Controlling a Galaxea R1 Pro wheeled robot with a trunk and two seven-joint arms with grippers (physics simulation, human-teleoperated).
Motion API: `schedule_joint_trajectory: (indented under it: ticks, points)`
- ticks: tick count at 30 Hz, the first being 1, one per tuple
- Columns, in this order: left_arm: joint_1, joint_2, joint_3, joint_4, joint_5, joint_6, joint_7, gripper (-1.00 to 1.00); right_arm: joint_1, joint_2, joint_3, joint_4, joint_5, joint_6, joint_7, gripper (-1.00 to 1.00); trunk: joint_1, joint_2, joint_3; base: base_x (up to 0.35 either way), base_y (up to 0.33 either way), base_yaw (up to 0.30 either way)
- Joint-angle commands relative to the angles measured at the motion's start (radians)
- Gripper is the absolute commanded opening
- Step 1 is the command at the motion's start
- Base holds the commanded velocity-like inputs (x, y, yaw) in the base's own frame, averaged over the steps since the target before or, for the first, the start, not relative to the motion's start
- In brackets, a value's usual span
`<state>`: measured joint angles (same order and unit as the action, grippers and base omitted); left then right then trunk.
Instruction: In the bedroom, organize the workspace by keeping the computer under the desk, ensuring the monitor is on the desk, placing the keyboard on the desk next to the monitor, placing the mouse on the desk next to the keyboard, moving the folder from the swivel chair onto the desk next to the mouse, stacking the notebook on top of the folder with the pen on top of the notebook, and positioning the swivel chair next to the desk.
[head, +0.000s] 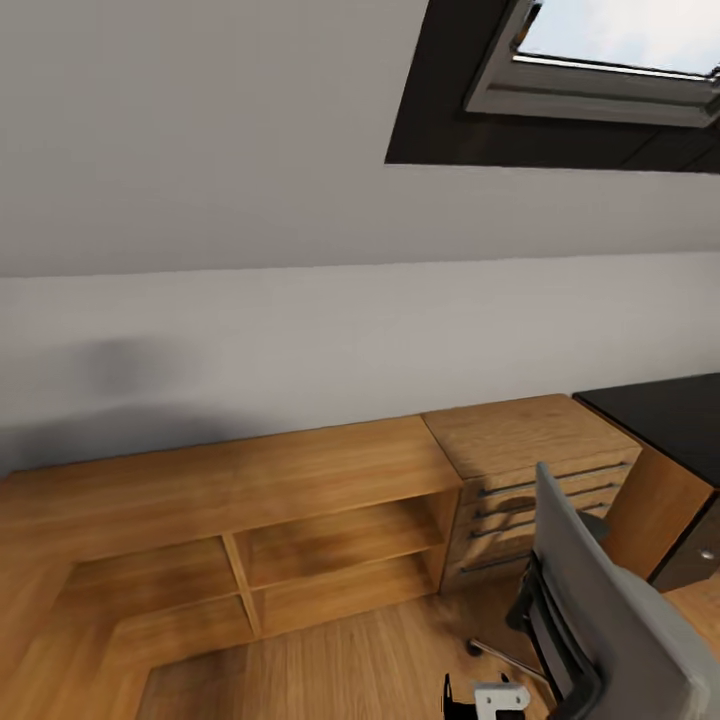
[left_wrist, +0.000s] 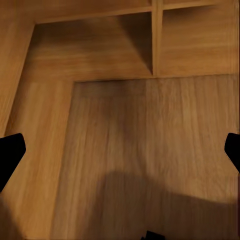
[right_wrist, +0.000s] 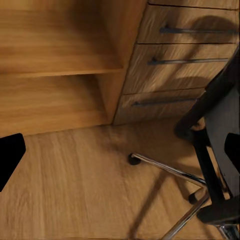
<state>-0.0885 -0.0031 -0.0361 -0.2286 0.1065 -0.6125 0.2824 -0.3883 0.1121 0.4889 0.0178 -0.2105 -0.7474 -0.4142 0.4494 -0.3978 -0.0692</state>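
The swivel chair (head: 610, 610) stands at the lower right with its grey back toward me; its seat is hidden. In the right wrist view its black frame (right_wrist: 215, 125) and a chrome base leg (right_wrist: 170, 170) on a castor rest on the plank floor. My right gripper (right_wrist: 120, 155) hangs open over that floor, left of the chair base, holding nothing. My left gripper (left_wrist: 120, 152) is open too, above bare floor in front of a low shelf. A black matte top (head: 665, 415), apparently the desk's corner, shows at the right edge. Computer, monitor, keyboard, mouse, folder, notebook and pen are out of view.
A low open wooden shelf unit (head: 260, 480) runs along the grey wall. A wooden drawer chest (head: 530, 450) stands between it and the black top, just behind the chair. A dark-framed skylight (head: 600, 70) is overhead. Open floor (head: 330, 670) lies before the shelf.
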Motion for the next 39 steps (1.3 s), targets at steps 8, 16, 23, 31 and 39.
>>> schedule_joint_trajectory:
  ticks: [8,16,23,31,39]
  points:
    - [-0.001,-0.001,-0.005,0.108,0.009,-0.006,-0.001,1.00,0.122,-0.036,0.010,0.006,-0.017,-0.011,0.002,1.00,0.001,-0.002,-0.002,0.000,0.000,-0.283]
    - [0.022,0.006,-0.002,0.205,0.010,-0.154,-0.003,1.00,0.227,-0.121,0.013,0.007,-0.025,-0.020,0.204,1.00,0.001,-0.002,-0.002,0.000,0.000,-0.274]
    - [0.070,-0.001,-0.009,0.208,0.004,-0.374,-0.055,1.00,0.254,-0.105,0.014,0.007,-0.027,-0.105,0.242,1.00,0.001,-0.002,-0.002,0.000,0.000,-0.272]
    - [0.077,0.003,-0.009,0.209,0.005,-0.395,-0.230,1.00,0.308,-0.096,0.013,0.007,-0.026,-0.294,0.241,1.00,0.001,-0.002,-0.002,0.000,0.099,-0.276]
    - [0.078,0.003,-0.008,0.209,0.006,-0.390,-0.230,1.00,0.316,-0.095,0.014,0.007,-0.026,-0.300,0.242,1.00,0.001,-0.002,-0.002,0.033,0.310,-0.281]
